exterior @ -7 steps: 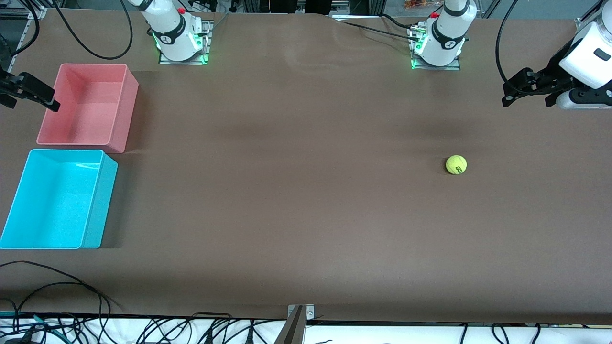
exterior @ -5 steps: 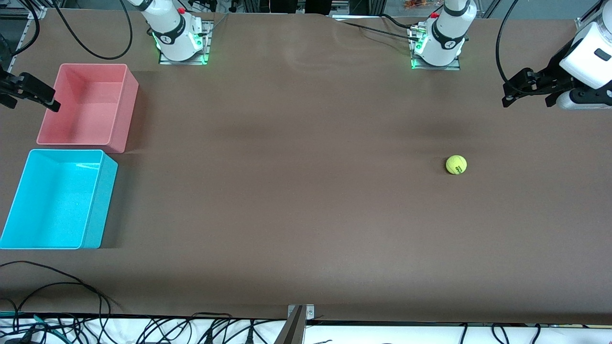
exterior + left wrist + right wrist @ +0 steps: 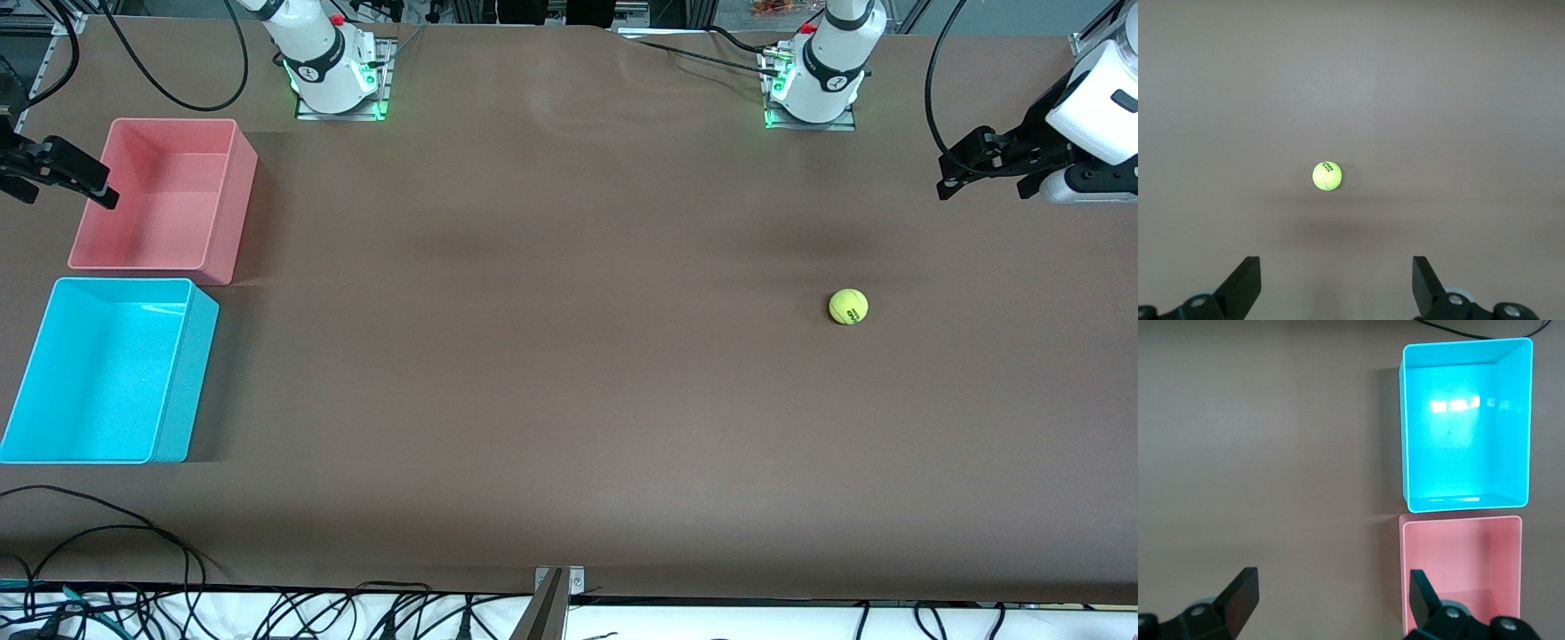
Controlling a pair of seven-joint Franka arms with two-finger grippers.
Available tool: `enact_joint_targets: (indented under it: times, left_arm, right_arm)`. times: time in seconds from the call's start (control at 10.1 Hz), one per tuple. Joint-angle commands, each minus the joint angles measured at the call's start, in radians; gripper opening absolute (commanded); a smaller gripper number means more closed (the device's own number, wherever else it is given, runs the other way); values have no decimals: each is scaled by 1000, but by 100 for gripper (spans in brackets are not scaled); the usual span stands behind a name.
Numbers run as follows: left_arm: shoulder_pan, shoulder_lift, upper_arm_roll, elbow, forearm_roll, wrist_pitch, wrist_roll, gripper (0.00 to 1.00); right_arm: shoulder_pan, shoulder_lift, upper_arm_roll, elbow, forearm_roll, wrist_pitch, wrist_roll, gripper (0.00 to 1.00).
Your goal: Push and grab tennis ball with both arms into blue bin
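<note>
- A robotics lab is indicated by two white arm bases (image 3: 331, 67) bolted onto a brown-covered bench (image 3: 569, 400).
- Green status lights are seen at those bases.
- Loose black cables (image 3: 116, 569) are strewn along the bench's nearest edge.

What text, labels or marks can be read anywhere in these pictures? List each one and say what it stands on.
Tennis ball: a dark printed mark, too small to read in the front view or the left wrist view.
Blue bin: no text.
Pink bin: no text.
Arm bases: a small dark emblem on the black band, too small to read.
Nothing else carries readable text.
</note>
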Motion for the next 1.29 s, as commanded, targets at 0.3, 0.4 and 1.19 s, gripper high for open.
enact_joint_targets:
  times: [0.3, 0.4, 1.19]
  left_arm:
    - [1, 19, 0, 45, 12, -29, -1, 100]
    - [1, 17, 0, 43, 12, -29, 0, 100]
    - [0, 19, 0, 45, 12, -29, -1, 100]
  right_arm:
    - [-3, -2, -13, 20, 14, -10, -11, 100]
    - [-3, -2, -10, 20, 12, -7, -7, 100]
    - [-4, -5, -16, 20, 12, -4, -2, 100]
